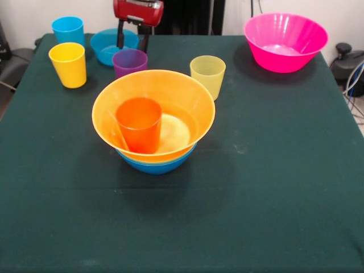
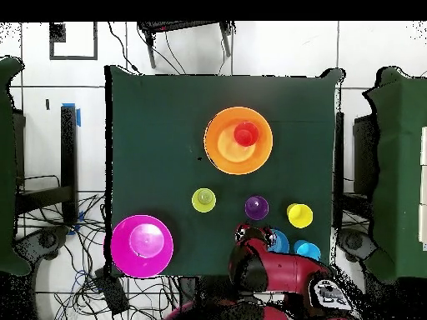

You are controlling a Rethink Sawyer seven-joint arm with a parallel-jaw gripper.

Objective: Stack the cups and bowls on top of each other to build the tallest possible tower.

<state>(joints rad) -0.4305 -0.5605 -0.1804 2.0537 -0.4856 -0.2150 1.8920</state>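
Observation:
The tower stands mid-table. Its base is a medium blue bowl (image 1: 154,166), with the large orange-yellow bowl (image 1: 190,105) (image 2: 221,146) nested in it. An orange cup (image 1: 139,124) (image 2: 246,133) stands upright inside that bowl. My gripper (image 1: 131,38) (image 2: 248,236) hangs open at the table's far side, over a small blue bowl (image 1: 105,46) (image 2: 278,242), with nothing between its fingers (image 1: 120,34). The purple cup (image 1: 129,61) (image 2: 256,207) stands just in front of the gripper. The yellow cup (image 1: 68,64) (image 2: 299,215), blue cup (image 1: 68,29) (image 2: 307,250) and pale yellow-green cup (image 1: 207,75) (image 2: 203,200) stand upright and apart.
A large pink bowl (image 1: 285,42) (image 2: 142,246) sits alone at the far right corner in the front view. The dark green tablecloth (image 1: 256,199) covers the whole table. Cables and chairs lie beyond the table edges.

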